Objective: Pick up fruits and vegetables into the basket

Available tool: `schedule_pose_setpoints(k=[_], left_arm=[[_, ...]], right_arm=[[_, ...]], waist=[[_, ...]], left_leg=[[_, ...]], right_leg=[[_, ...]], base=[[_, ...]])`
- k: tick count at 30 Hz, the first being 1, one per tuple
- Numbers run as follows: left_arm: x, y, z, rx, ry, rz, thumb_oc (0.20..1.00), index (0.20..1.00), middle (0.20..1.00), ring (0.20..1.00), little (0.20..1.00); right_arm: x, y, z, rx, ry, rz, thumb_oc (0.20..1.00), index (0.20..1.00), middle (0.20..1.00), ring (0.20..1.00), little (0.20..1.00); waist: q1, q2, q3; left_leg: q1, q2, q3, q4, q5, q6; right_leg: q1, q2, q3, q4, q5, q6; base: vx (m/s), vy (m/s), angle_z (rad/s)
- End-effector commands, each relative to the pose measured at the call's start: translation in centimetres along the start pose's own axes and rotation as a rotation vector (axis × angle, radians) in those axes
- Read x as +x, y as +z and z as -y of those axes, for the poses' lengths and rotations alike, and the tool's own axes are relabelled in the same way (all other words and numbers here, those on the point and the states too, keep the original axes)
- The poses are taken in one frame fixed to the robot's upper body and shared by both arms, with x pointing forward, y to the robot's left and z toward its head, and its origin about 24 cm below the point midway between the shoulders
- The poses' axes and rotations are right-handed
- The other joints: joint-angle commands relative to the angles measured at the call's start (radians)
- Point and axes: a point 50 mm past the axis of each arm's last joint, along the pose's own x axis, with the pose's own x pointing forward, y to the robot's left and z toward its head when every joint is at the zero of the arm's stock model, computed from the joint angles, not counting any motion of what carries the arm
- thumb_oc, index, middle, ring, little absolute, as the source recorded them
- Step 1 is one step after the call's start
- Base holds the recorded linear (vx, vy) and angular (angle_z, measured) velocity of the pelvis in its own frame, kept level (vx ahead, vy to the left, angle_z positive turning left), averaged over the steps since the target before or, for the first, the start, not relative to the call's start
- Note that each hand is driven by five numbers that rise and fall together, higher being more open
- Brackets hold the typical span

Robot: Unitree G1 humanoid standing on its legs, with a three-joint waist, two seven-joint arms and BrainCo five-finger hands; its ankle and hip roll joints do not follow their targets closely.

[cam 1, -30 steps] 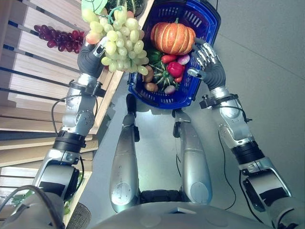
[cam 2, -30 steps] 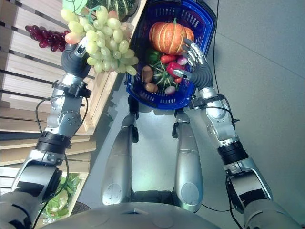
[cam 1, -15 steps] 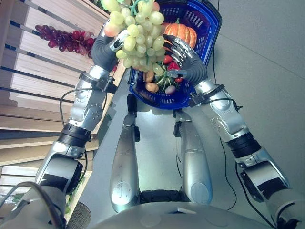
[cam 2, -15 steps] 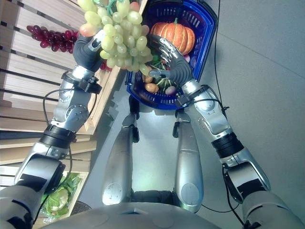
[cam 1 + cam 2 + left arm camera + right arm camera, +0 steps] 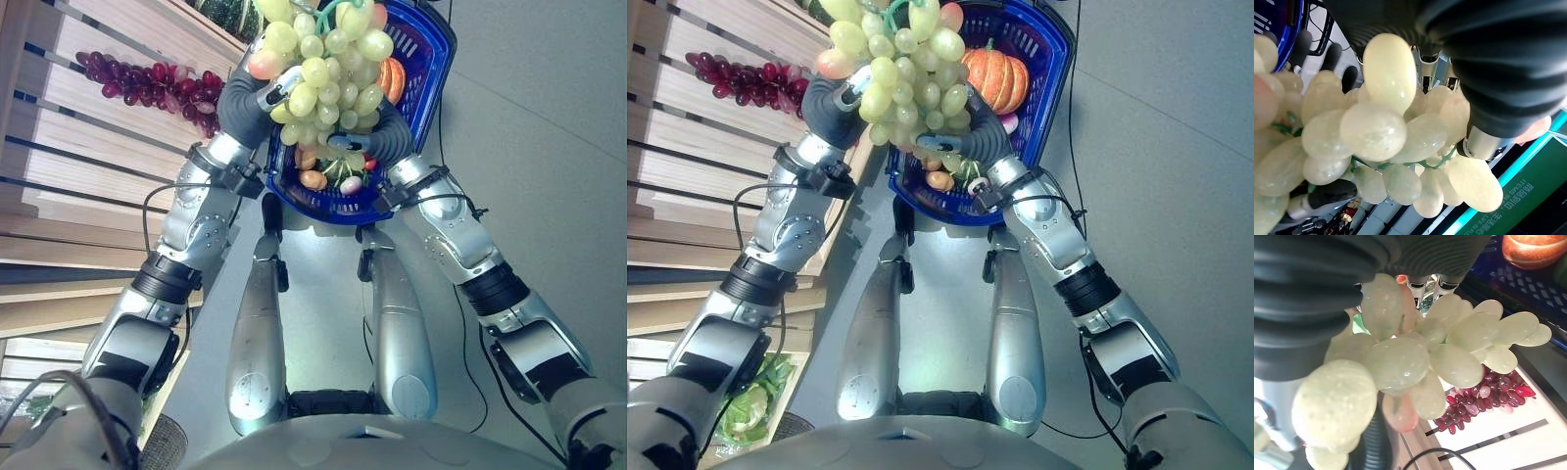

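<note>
A big bunch of green grapes (image 5: 328, 64) hangs above the left side of the blue basket (image 5: 431, 69), toward its far end, and my left hand (image 5: 245, 98) is shut on its left side. Close up, the grapes (image 5: 1376, 132) crowd against that hand. My right hand (image 5: 387, 142) reaches in from the right and sits against the underside of the bunch (image 5: 1400, 357), over the basket. The basket holds an orange pumpkin (image 5: 999, 78) and small vegetables (image 5: 313, 179), partly hidden by the grapes.
A slatted wooden shelf (image 5: 78, 157) runs along the left, with a bunch of red grapes (image 5: 147, 83) lying on it. A dark green squash (image 5: 225, 12) sits at its far end. Leafy greens (image 5: 749, 411) lie in a crate at lower left. Grey floor (image 5: 549, 147) spreads to the right.
My left hand has carried the green grapes to the right, from beside the shelf to over the basket. My right hand has swung left from the basket's side to under the bunch.
</note>
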Motion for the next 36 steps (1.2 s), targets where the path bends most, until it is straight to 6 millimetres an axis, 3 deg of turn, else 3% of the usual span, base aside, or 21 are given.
schedule_pose_setpoints(k=[1,5,6,7,22,23,24,25,29,36], left_arm=[[2.7,3.3,3.8,-0.004,-0.204,0.188,0.200,0.200,0.200,0.200,0.200],[2.9,3.3,4.1,-0.008,-0.218,0.192,0.200,0.200,0.200,0.200,0.200],[2.9,3.3,4.1,-0.010,-0.219,0.192,0.200,0.200,0.200,0.200,0.200],[2.9,3.3,4.1,-0.010,-0.224,0.191,0.200,0.200,0.200,0.200,0.200],[2.3,4.0,3.1,0.038,-0.078,0.265,0.200,0.200,0.200,0.200,0.200],[2.3,4.1,3.0,0.053,-0.050,0.272,0.228,0.228,0.228,0.228,0.228],[2.3,4.1,2.9,0.056,-0.030,0.275,0.542,0.542,0.542,0.542,0.542],[2.1,4.0,2.7,0.061,-0.001,0.276,1.000,1.000,1.000,1.000,1.000],[2.1,3.9,2.0,0.124,0.134,0.261,1.000,1.000,1.000,1.000,1.000],[0.7,4.2,-1.1,0.367,0.465,0.237,1.000,1.000,1.000,1.000,1.000]], right_arm=[[1.3,2.8,-2.5,0.065,0.099,0.126,1.000,1.000,1.000,1.000,1.000],[1.5,2.5,-2.9,0.085,0.143,0.091,1.000,1.000,1.000,1.000,1.000],[1.4,2.5,-2.9,0.082,0.147,0.088,0.799,0.799,0.799,0.799,0.799],[1.6,2.5,-2.8,0.073,0.150,0.082,0.200,0.200,0.200,0.200,0.200],[1.5,2.4,-3.0,0.103,0.167,0.092,0.200,0.200,0.200,0.200,0.200],[1.5,2.4,-3.0,0.106,0.164,0.095,0.200,0.200,0.200,0.200,0.200],[1.5,2.4,-3.0,0.109,0.164,0.096,0.200,0.200,0.200,0.200,0.200],[1.6,2.4,-3.0,0.110,0.167,0.094,0.200,0.200,0.200,0.200,0.200],[1.6,2.6,-2.9,0.119,0.159,0.103,0.200,0.200,0.200,0.200,0.200],[1.5,2.7,-2.0,0.127,0.130,0.115,0.200,0.200,0.200,0.200,0.200]], waist=[[0.006,0.003,-0.023],[0.008,0.001,-0.023],[0.008,0.001,-0.023],[0.009,0.000,-0.023],[0.015,0.003,-0.023],[0.016,0.003,-0.023],[0.017,0.003,-0.023],[0.017,0.004,-0.023],[0.020,0.001,-0.023],[0.029,0.004,-0.023]], left_leg=[[0.005,-0.080,0.052,0.016,-0.074,0.056],[0.007,-0.082,0.050,0.013,-0.072,0.056],[0.006,-0.082,0.050,0.013,-0.072,0.056],[0.006,-0.082,0.050,0.012,-0.071,0.056],[0.006,-0.093,0.040,0.004,-0.066,0.057],[0.005,-0.094,0.039,0.005,-0.066,0.057],[0.004,-0.094,0.039,0.006,-0.065,0.057],[0.001,-0.095,0.037,0.009,-0.066,0.054],[0.001,-0.095,0.037,0.008,-0.064,0.057],[-0.006,-0.104,0.029,0.013,-0.064,0.055]], right_leg=[[0.101,0.062,-0.071,-0.051,-0.070,-0.005],[0.103,0.062,-0.073,-0.055,-0.068,-0.005],[0.102,0.062,-0.074,-0.055,-0.068,-0.005],[0.103,0.061,-0.075,-0.058,-0.066,-0.004],[0.103,0.063,-0.078,-0.064,-0.061,0.000],[0.102,0.063,-0.079,-0.063,-0.061,0.000],[0.102,0.062,-0.080,-0.063,-0.061,0.000],[0.101,0.063,-0.077,-0.062,-0.061,-0.001],[0.100,0.062,-0.083,-0.062,-0.061,0.000],[0.098,0.059,-0.094,-0.058,-0.068,0.000]], base=[[0.00,0.000,0.00],[0.00,0.000,0.00],[0.00,0.000,0.00],[0.00,0.000,0.00],[0.00,0.000,0.00],[0.00,0.000,0.00],[0.00,0.000,0.00],[0.00,0.000,0.00],[0.00,0.000,0.00],[0.00,0.000,0.00]])
